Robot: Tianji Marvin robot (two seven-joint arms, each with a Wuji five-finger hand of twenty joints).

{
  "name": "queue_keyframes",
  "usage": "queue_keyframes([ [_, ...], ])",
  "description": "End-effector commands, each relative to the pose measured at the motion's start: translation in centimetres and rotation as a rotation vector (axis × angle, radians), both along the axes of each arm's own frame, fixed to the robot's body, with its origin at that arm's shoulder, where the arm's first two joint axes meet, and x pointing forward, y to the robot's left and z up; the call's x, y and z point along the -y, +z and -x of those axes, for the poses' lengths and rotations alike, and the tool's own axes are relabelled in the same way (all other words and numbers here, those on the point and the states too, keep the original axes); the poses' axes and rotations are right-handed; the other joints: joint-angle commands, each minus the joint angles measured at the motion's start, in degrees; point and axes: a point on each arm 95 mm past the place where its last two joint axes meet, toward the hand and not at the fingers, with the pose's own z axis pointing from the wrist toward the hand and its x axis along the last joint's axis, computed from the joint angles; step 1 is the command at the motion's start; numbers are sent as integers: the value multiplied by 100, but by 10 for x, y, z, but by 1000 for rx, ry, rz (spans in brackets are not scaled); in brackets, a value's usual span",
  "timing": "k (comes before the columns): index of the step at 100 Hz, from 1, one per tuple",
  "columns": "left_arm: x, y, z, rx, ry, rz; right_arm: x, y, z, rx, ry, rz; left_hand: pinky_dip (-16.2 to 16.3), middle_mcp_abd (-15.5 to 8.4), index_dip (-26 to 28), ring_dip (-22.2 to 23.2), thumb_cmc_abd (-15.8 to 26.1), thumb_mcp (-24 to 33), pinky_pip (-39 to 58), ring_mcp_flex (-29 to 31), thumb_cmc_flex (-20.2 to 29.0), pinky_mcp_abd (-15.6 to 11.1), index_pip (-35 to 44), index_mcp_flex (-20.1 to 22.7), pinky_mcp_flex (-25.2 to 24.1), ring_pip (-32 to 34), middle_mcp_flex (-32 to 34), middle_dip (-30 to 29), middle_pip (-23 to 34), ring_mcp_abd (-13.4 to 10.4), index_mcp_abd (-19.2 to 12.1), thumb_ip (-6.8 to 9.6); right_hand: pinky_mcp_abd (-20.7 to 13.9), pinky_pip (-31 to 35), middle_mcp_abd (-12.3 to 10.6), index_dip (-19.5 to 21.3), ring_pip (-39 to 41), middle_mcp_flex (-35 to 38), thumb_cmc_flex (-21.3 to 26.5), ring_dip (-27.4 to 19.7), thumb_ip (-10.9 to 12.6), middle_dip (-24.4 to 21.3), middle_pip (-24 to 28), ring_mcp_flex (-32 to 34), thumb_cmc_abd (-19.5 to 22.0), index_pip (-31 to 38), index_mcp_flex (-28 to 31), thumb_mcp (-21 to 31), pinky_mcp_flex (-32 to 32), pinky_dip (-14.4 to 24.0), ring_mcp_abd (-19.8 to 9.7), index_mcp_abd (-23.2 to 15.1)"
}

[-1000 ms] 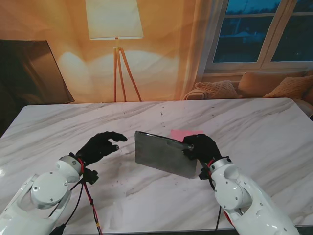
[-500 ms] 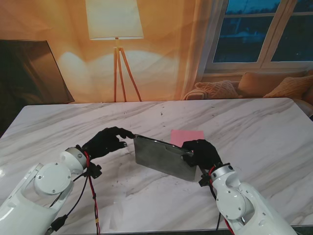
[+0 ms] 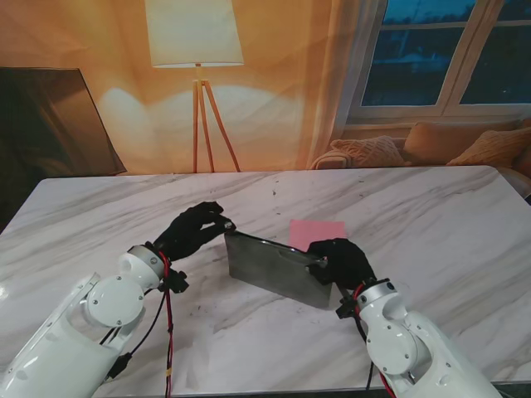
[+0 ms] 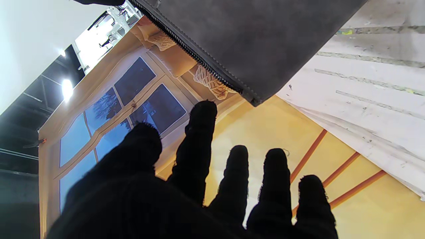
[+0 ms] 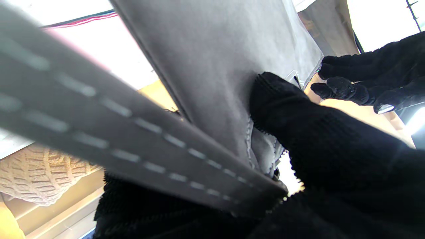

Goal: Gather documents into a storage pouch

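Note:
A flat grey zip pouch (image 3: 278,267) stands raised on its long edge over the middle of the marble table (image 3: 431,207). My right hand (image 3: 338,259) is shut on its right end, and the right wrist view shows black-gloved fingers (image 5: 332,149) pressed on the grey fabric (image 5: 225,66). My left hand (image 3: 195,232) hovers at the pouch's upper left corner. Its fingers (image 4: 199,132) are spread just short of the zip edge (image 4: 265,43), holding nothing. A pink document (image 3: 319,230) lies flat on the table just beyond the pouch.
A floor lamp (image 3: 195,50) and a sofa with cushions (image 3: 452,141) stand beyond the table's far edge. A red and black cable (image 3: 168,332) hangs from my left wrist over the table's near side.
My left hand has moved right and away from me, from just left of the pouch up to its upper left corner. The right hand still holds the pouch, which has tilted slightly.

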Motion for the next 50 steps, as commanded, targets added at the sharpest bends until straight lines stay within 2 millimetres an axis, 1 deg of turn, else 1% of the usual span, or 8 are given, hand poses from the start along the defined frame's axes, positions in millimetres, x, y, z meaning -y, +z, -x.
queue_keyframes([
  [1,4,-1,-2,-9,-13,2,-3,-4,2,-18,13,5,-232,-182,-17,-128,230,-125,-214,-183,-128,-174,-27,282,42,-176,-83,-180,-115,-194,47,130,-68,235,350,251,171,-120,424,16,75,0,104,369,458,563,519,294,-15,69,-605,-664],
  [13,8,-1,-5,-17,-25,0,-3,-5,3,-20,15,6,-410,-205,36,-256,209,-110,-255,-184,-92,-180,27,368,55,-333,-77,-244,-131,-246,75,125,-69,231,350,252,170,-120,423,13,75,0,103,365,458,566,520,290,-23,60,-605,-673],
  [18,9,-1,-6,-18,-32,-8,-4,-5,3,-22,16,4,-612,-229,110,-484,208,-113,-310,-178,-88,-183,118,439,68,-590,-56,-291,-136,-315,119,119,-67,232,350,256,170,-121,425,11,75,0,103,364,464,570,517,289,-26,58,-604,-677],
  [21,9,-2,-6,-20,-36,-12,-4,-5,3,-22,16,4,-815,-241,140,-659,216,-129,-393,-174,-88,-188,153,461,93,-768,-51,-324,-149,-353,139,118,-65,232,350,258,167,-122,434,10,78,0,102,357,464,571,517,289,-29,56,-603,-677],
  [31,11,-3,-8,-26,-46,-26,-4,-5,4,-20,20,9,-1055,-254,207,-811,221,-159,-454,-128,-72,-178,256,517,112,-920,-30,-356,-150,-381,154,111,-56,206,320,261,141,-136,476,1,86,-11,79,310,490,551,517,234,-63,38,-585,-716],
  [50,14,-9,-11,-40,-60,-58,-5,-6,4,-23,25,11,-1128,-251,276,-848,254,-197,-442,-103,-72,-177,366,559,113,-974,-1,-366,-139,-373,182,104,-49,169,297,273,118,-142,496,-6,107,-12,53,291,511,534,512,179,-95,13,-583,-722],
])
